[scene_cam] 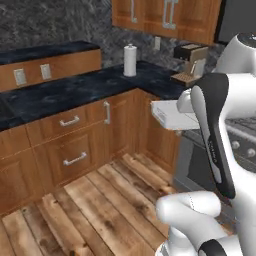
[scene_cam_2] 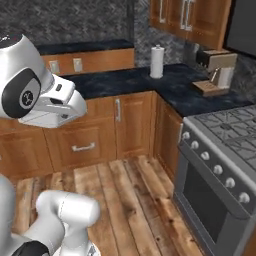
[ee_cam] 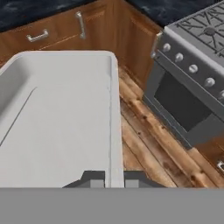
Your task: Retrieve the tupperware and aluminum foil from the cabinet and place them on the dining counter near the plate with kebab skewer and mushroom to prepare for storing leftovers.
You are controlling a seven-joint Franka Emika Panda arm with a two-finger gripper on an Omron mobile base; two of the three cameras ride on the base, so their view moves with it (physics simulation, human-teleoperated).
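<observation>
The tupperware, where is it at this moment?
The tupperware is clamped in the shut gripper, carried above the wooden floor, left of the stove in the hand view.

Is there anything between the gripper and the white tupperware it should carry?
No. The gripper is shut on the rim of the tupperware, holding it above the wooden floor, so nothing stands between them.
</observation>
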